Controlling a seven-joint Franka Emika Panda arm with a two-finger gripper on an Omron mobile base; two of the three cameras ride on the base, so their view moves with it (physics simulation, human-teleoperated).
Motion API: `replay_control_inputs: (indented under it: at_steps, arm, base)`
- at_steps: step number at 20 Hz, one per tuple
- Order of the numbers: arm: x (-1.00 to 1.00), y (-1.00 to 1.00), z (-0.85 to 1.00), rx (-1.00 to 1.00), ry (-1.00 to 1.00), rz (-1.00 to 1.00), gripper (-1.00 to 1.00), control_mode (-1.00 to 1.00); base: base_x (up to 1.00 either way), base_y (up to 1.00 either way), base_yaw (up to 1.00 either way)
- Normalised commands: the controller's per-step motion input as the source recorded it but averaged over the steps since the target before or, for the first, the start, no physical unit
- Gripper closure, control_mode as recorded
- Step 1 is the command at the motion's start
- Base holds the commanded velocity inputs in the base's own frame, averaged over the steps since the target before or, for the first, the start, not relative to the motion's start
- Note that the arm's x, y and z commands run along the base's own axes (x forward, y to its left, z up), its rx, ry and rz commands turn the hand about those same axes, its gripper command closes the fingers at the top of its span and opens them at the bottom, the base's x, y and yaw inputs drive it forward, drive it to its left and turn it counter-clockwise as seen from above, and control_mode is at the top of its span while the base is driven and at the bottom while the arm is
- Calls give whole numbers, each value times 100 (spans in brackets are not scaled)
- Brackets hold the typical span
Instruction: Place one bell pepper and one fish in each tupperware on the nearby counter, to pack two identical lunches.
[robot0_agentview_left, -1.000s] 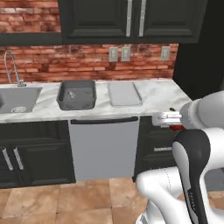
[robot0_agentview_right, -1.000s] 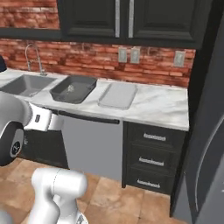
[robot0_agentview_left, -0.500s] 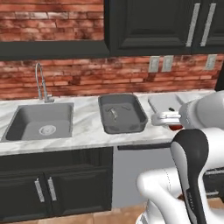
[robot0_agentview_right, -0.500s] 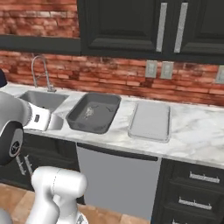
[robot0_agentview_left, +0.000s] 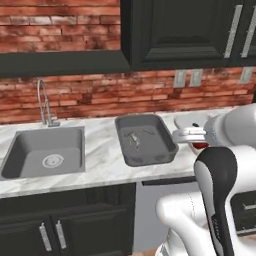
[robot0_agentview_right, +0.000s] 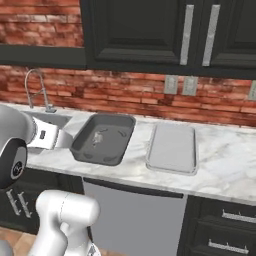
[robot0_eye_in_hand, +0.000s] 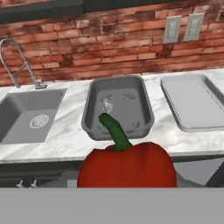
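Observation:
A red bell pepper (robot0_eye_in_hand: 127, 166) with a green stem fills the lower middle of the hand view, and my gripper (robot0_agentview_left: 196, 141) is shut on it; its fingers are hidden behind the fruit. A sliver of the pepper (robot0_agentview_left: 200, 146) shows under the hand, held in front of the counter (robot0_agentview_left: 102, 150) to the right of the dark grey tupperware tub (robot0_agentview_left: 167, 139). A small pale fish (robot0_eye_in_hand: 107, 105) lies in that tub (robot0_eye_in_hand: 148, 111). The flat light grey tupperware tray (robot0_agentview_right: 171, 147) lies to the right of the tub.
A steel sink basin (robot0_agentview_left: 45, 150) with a tall faucet (robot0_agentview_left: 46, 105) sits left of the tub. Brick wall with outlets (robot0_agentview_right: 180, 85) and black upper cabinets (robot0_agentview_right: 150, 35) stand behind. Black cabinets and a steel dishwasher front (robot0_agentview_right: 132, 220) lie below the counter.
The base has driven along and toward the counter, so the whole picture has shifted and the tub and tray look nearer. The pepper stays in my gripper.

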Motion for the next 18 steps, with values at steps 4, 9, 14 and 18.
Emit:
replay_control_inputs:
  at_steps: [4, 9, 14, 18]
  arm:
    - [0, 0, 0, 0, 0, 0, 100, 100]
    - [0, 0, 0, 0, 0, 0, 100, 100]
    - [1, 0, -31, 0, 7, 0, 100, -100]
    - [2, 0, -84, 0, 15, 0, 100, -100]
  base:
    - [69, 0, -1]
    - [84, 0, 0]
    - [14, 0, 0]
    - [0, 0, 0]
